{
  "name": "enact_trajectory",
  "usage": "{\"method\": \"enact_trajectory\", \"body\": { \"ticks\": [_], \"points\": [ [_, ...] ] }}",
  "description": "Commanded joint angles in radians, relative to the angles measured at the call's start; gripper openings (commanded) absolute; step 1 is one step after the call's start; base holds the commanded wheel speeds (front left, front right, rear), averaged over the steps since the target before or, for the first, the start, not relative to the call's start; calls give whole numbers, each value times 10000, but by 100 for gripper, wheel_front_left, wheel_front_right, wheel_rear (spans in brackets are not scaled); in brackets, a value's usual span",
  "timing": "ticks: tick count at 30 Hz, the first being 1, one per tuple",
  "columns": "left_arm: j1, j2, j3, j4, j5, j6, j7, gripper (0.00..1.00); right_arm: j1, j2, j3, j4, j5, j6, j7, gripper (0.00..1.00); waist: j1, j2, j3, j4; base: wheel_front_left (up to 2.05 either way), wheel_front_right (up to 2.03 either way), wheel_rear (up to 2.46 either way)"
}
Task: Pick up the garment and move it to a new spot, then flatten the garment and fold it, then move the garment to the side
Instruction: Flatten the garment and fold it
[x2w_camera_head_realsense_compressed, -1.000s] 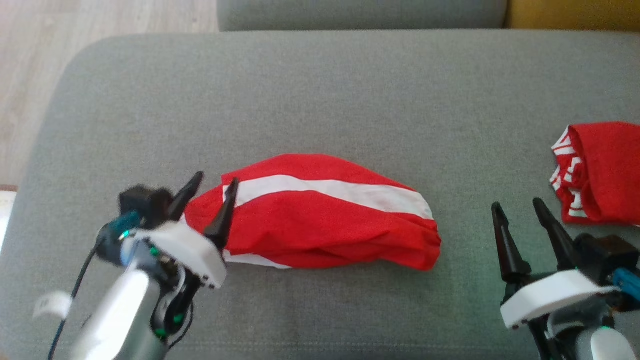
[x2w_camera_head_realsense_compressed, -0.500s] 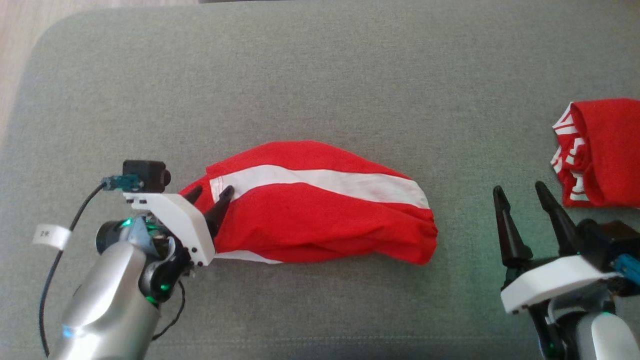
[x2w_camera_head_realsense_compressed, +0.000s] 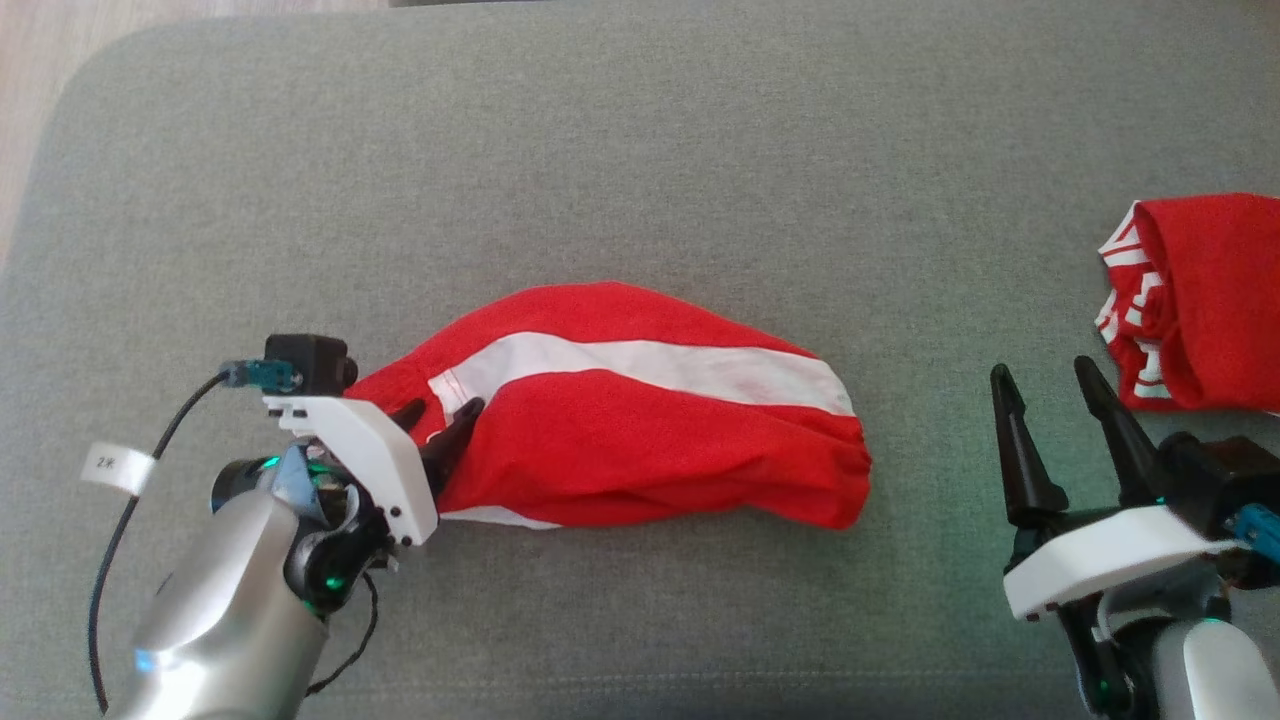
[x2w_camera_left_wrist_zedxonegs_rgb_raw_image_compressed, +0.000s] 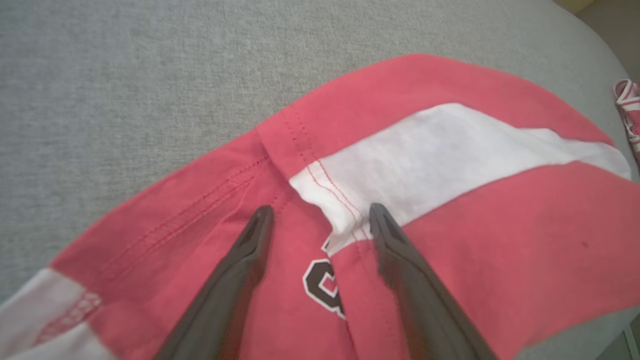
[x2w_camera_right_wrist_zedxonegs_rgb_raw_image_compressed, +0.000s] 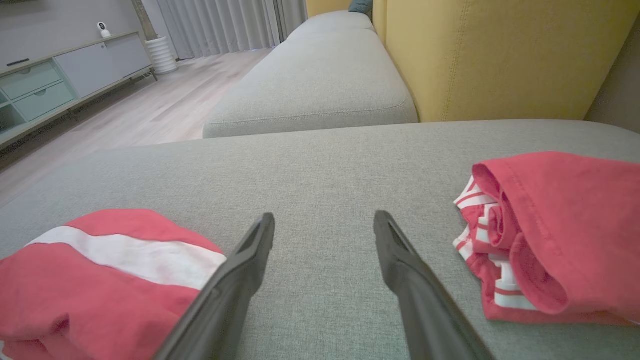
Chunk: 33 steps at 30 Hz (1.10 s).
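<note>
Grey cushion (x2w_camera_head_realsense_compressed: 640, 150) bears the bunched garment (x2w_camera_head_realsense_compressed: 650, 440) at its middle; the left tool (x2w_camera_head_realsense_compressed: 442, 408), spread empty over its left end, may pinch one layer and unravel it, while the right tool (x2w_camera_head_realsense_compressed: 1042, 368) idles released.

Bunched red garment (x2w_camera_head_realsense_compressed: 640, 450) with white stripe lies at centre of grey cushion (x2w_camera_head_realsense_compressed: 640, 150), long axis left to right. At its left end, left gripper (x2w_camera_head_realsense_compressed: 442, 410), fingers apart, tips over cloth. At lower right, right gripper (x2w_camera_head_realsense_compressed: 1042, 368), fingers apart above bare cushion, well apart from garment. At right edge, second red-and-white garment (x2w_camera_head_realsense_compressed: 1200, 300). In upper left corner, wood floor (x2w_camera_head_realsense_compressed: 30, 60).
</note>
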Motion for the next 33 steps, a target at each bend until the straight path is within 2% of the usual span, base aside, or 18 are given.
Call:
{"method": "enact_trajectory", "body": {
  "ticks": [1,2,3,5,6,12,20,28,32,33],
  "points": [
    [-559,223,287,-133,-28,-32,-12,100,-305,-56,196,-315,41,-9,-113,100,0,0,3,-4,0,0,0],
    [-581,247,247,-125,25,-38,-73,90,-309,-56,195,-312,38,-9,-117,100,0,0,4,-4,0,0,0],
    [-596,251,225,-122,36,-45,-135,49,-311,-56,193,-305,47,-9,-112,100,0,0,6,-3,0,0,0],
    [-660,305,211,-147,121,-53,-356,10,-312,-56,183,-293,50,-9,-108,100,0,0,7,8,0,0,0],
    [-685,320,218,-147,145,-54,-459,0,-306,-56,175,-284,60,-9,-104,100,0,0,6,19,0,0,0],
    [-785,441,158,-111,343,7,-761,0,-370,-56,387,-89,209,-9,32,100,0,0,-25,102,0,0,0],
    [-963,462,49,-191,464,35,-911,0,-1344,-78,1478,1120,448,-9,1203,100,0,0,89,293,0,0,0],
    [-1095,418,-54,-208,505,30,-1053,0,-2349,-600,2361,2448,1116,-9,2485,100,0,0,228,470,0,0,0],
    [-1127,424,-76,-209,517,28,-1123,0,-2538,-749,2543,2638,1354,-9,2670,100,0,0,274,522,0,0,0],
    [-1138,432,-82,-208,522,27,-1146,0,-2590,-818,2626,2670,1403,-9,2706,60,0,0,289,533,0,0,0]
  ]
}}
